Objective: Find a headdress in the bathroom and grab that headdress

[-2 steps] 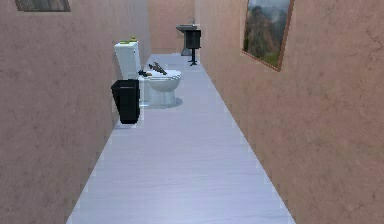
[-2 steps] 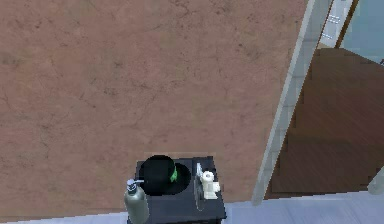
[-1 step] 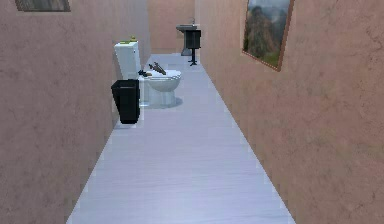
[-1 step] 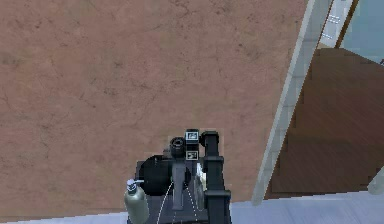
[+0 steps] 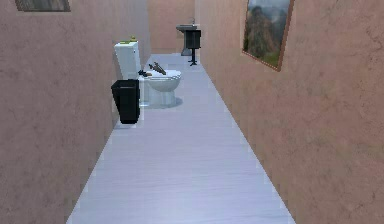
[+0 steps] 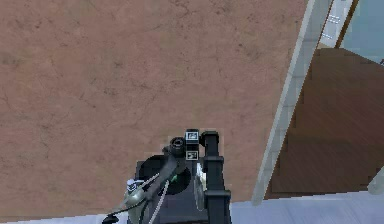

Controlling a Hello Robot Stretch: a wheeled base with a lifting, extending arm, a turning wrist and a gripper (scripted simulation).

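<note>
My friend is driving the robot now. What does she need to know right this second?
Pincer: at the end of the arm, in front of the bare brown wall, holding nothing.
Things: the toilet stands ahead by the forward view's left wall, with a black bin beside it. A small dark thing lies on its lid and a green thing sits on its tank. Either might be the headdress, but both are too small to tell.
Done: bathroom reached, nothing grabbed.
Left: drive closer, pick out the headdress, line up the arm and grab it.

Forward view looks along the room toward the toilet (image 5: pixel 163 88); arm side view faces a close wall (image 6: pixel 120 80)
</note>
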